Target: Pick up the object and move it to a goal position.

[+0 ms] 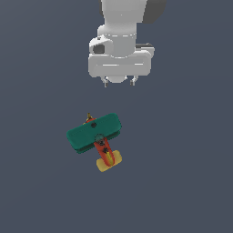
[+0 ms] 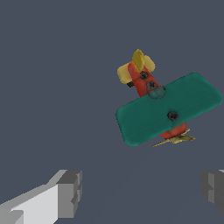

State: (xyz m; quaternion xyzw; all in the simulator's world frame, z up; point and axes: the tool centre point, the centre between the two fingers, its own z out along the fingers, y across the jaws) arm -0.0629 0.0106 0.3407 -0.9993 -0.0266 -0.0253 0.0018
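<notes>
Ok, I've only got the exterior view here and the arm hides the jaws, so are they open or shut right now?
Observer: Open wide in the wrist view, with nothing between them.
Operator: Is the toy plane lined up with the gap?
Observer: Not quite. The toy plane lies ahead of the jaws and off centre, nearer one finger than the other.
</notes>
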